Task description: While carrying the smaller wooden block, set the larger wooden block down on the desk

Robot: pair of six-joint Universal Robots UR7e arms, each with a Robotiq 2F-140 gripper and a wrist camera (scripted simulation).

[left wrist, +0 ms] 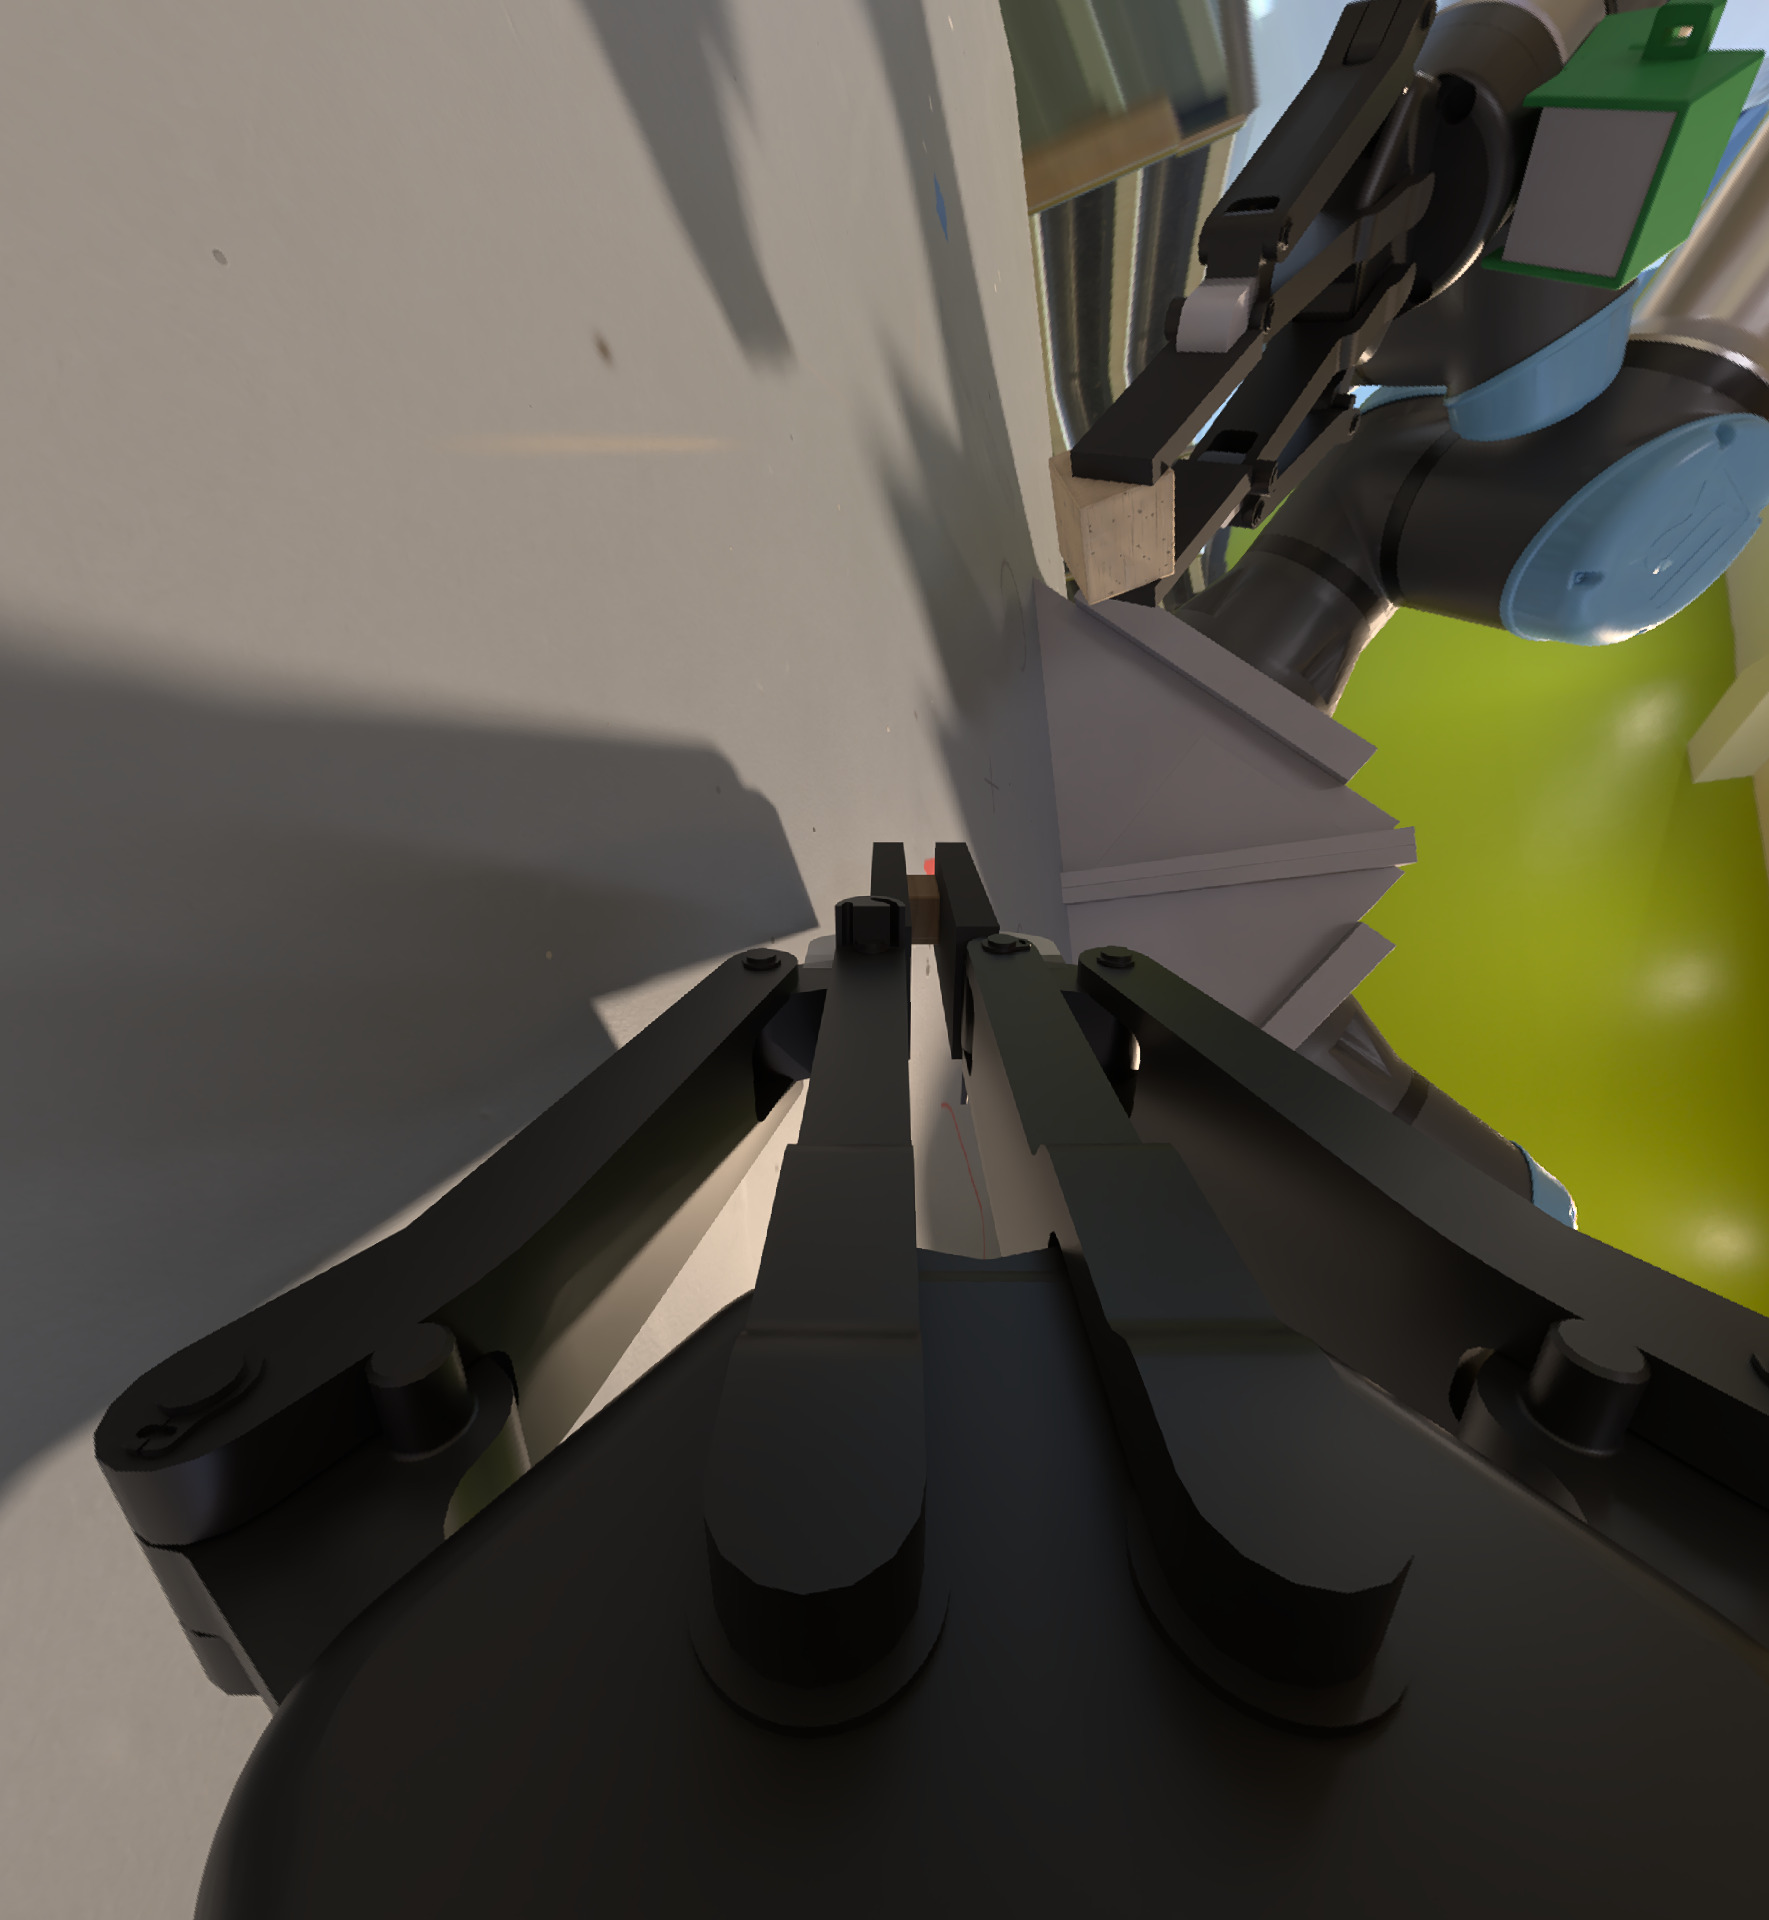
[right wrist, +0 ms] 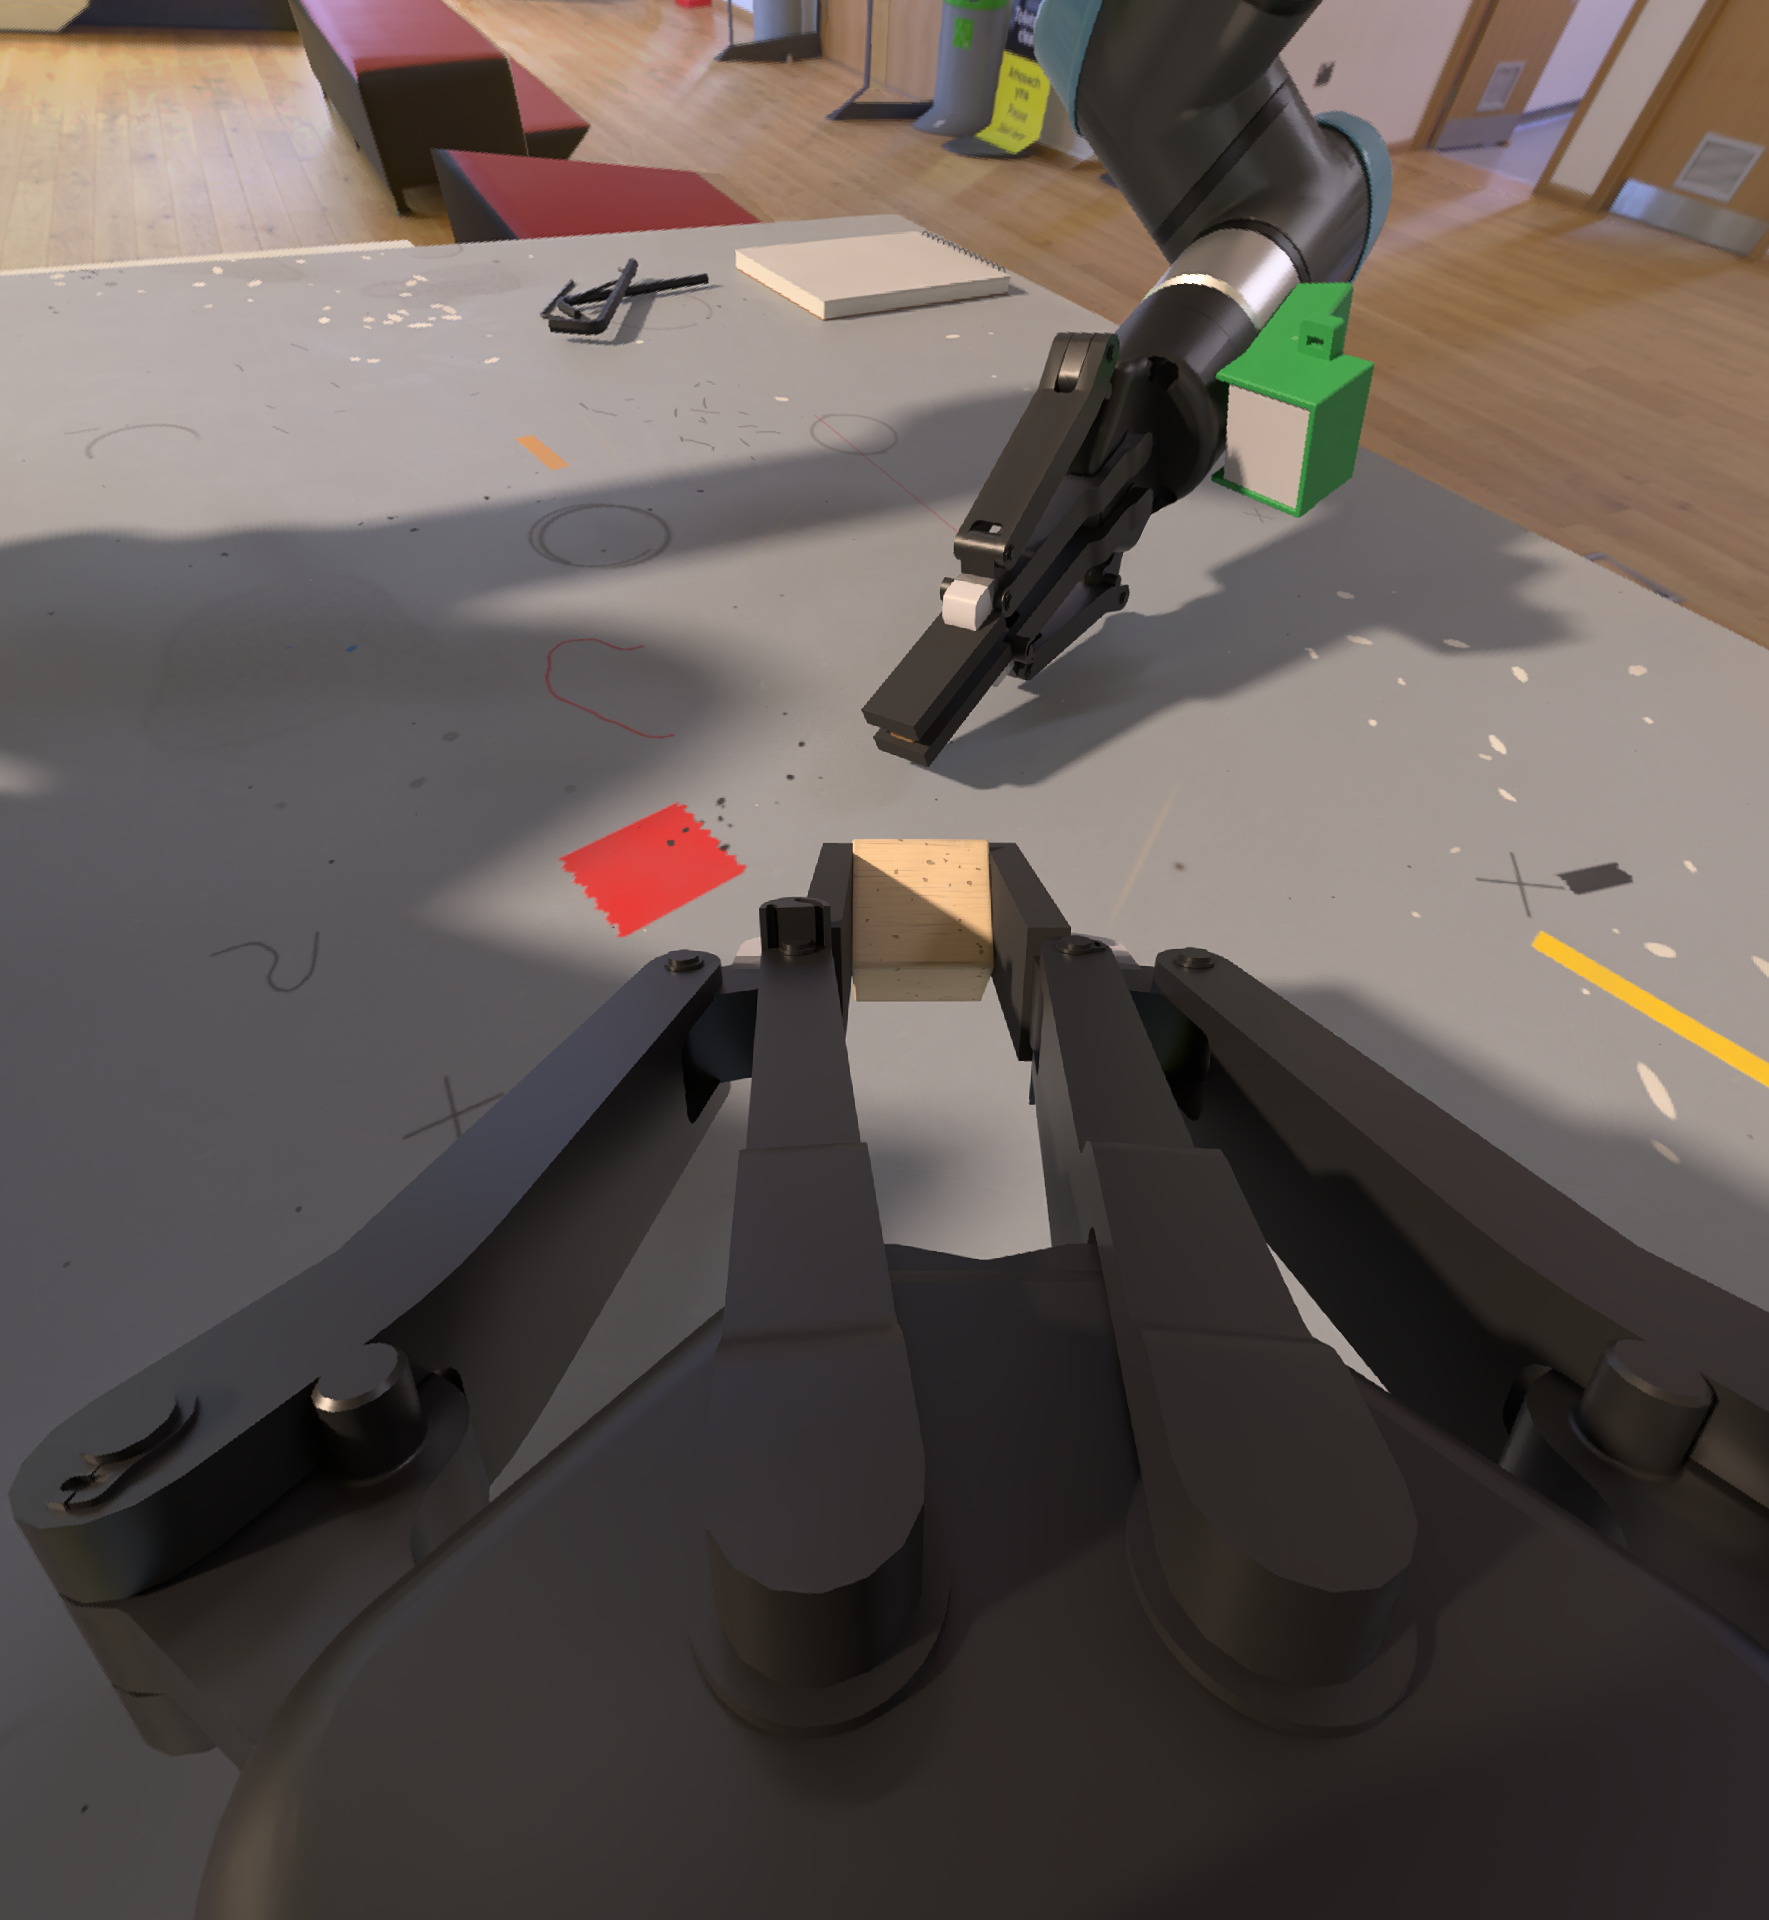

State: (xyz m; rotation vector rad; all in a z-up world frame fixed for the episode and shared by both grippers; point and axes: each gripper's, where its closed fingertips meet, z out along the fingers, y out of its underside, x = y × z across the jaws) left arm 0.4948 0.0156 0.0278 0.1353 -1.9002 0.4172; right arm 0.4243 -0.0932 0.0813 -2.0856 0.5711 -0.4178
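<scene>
- The left gripper has its fingers drawn nearly together, clamped on the smaller wooden block, a dark brown sliver pinched right at the tips.
- In the right wrist view this same gripper slants down toward the grey tabletop, its tips close above the surface; whether they touch it I cannot tell. Only a thin pale edge of the small block shows between the pads there.
- The right gripper holds its fingers moderately apart, closed on the larger wooden block, a pale speckled cube filling the gap between the two pads.
- From the left wrist view, the larger wooden block sits at the ends of the right gripper, one flat finger pressed on its upper face.
- Whether that block rests on the tabletop or hangs clear of it cannot be told from either view.
- On the tabletop lie a red patch just left of the larger block, a yellow strip off to the right, a bunch of black hex keys and a white pad far back.
</scene>
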